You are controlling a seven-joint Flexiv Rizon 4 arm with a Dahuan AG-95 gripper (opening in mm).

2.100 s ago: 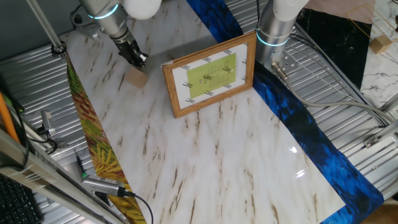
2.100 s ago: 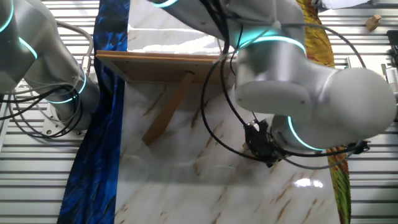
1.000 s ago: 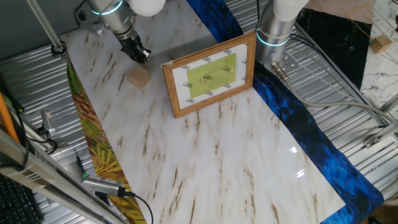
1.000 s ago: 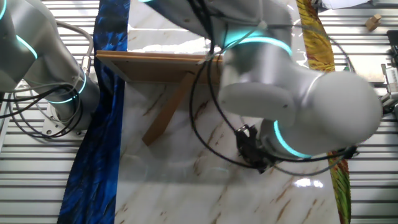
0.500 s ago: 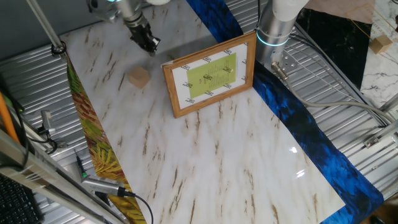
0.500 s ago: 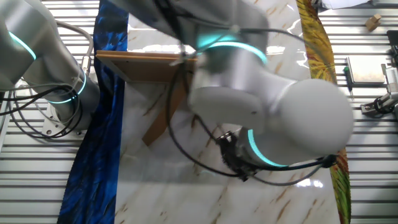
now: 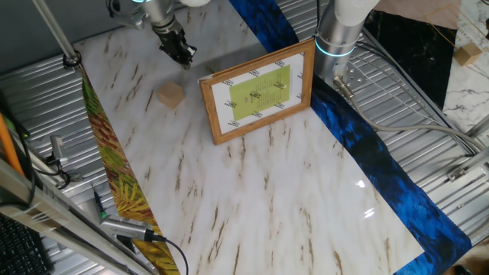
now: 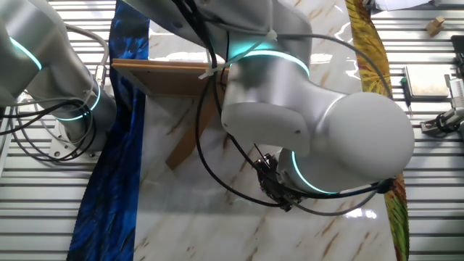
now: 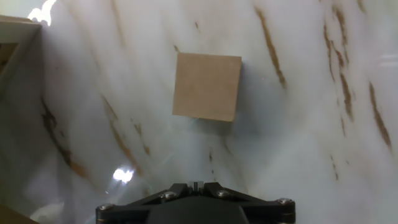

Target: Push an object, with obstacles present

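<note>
The wooden cube [image 7: 171, 95] is resting on the marble tabletop [image 7: 252, 191], just left of the upright picture frame [image 7: 257, 91], apart from it. The gripper [image 7: 182, 56] is hovering beyond the cube, clear of contact, holding nothing; its fingers are closed together. Judged: it is lining up behind the cube, avoiding the frame.

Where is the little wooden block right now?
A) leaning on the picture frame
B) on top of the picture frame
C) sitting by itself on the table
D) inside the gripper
C: the little wooden block sits alone on the marble table, apart from the gripper and with bare table between it and the picture frame.
</note>
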